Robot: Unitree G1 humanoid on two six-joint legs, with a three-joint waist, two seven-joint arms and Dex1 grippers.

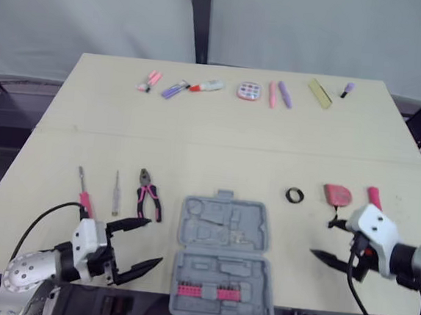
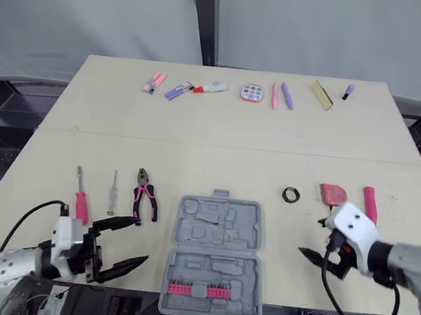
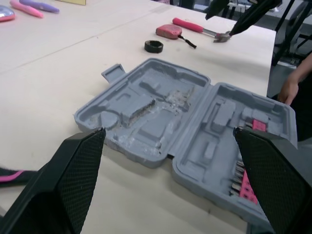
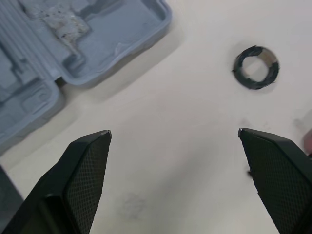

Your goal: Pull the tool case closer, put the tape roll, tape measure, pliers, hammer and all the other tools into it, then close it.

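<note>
Gaping wide, empty: left gripper (image 1: 154, 241), right gripper (image 1: 321, 239); latter's body partly covers hammer (image 1: 374, 195).

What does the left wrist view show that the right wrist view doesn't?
Left wrist view adds: the whole open tool case with its pink bit row, the tape measure, the hammer, a pink pliers handle and a person's hand. Right wrist view adds no new object, just a close look along the open right gripper at the table. Both share the tape roll, part of the case and the right gripper.
</note>
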